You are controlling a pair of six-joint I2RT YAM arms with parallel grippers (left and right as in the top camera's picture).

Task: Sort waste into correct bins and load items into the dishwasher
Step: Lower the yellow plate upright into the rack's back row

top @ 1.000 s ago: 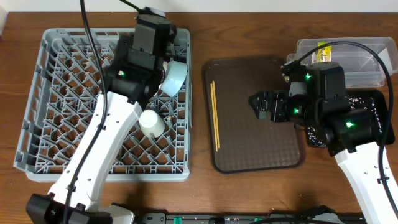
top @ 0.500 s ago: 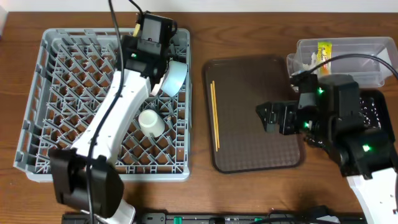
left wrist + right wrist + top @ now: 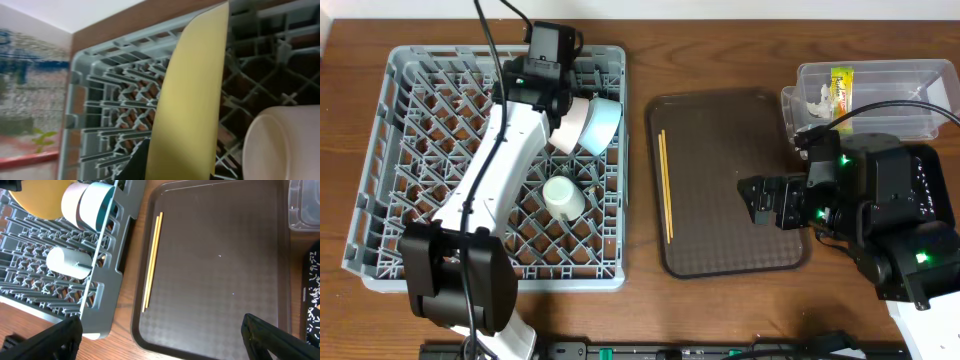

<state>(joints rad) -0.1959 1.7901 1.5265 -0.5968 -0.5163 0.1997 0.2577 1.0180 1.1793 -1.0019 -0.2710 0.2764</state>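
My left gripper point(image 3: 546, 72) is at the back of the grey dish rack point(image 3: 410, 200), shut on the round yellow plate point(image 3: 192, 100), which stands on edge among the pegs. The plate also shows in the right wrist view point(image 3: 35, 200). A white bowl point(image 3: 572, 115) and a light blue bowl point(image 3: 604, 125) stand on edge beside it. A small white cup point(image 3: 563, 197) lies in the rack. The chopsticks point(image 3: 665, 185) lie on the brown tray point(image 3: 730, 240). My right gripper point(image 3: 760, 197) is open and empty above that tray.
A clear tub point(image 3: 900, 110) at the back right holds the yellow-green wrapper point(image 3: 838, 84) and white tissue point(image 3: 815, 97). A black tray point(image 3: 928, 170) with whitish scraps lies under my right arm. Cables run over both.
My left arm has come down at the back of the rack and turned. My right arm has drawn back to the right and toward the front.
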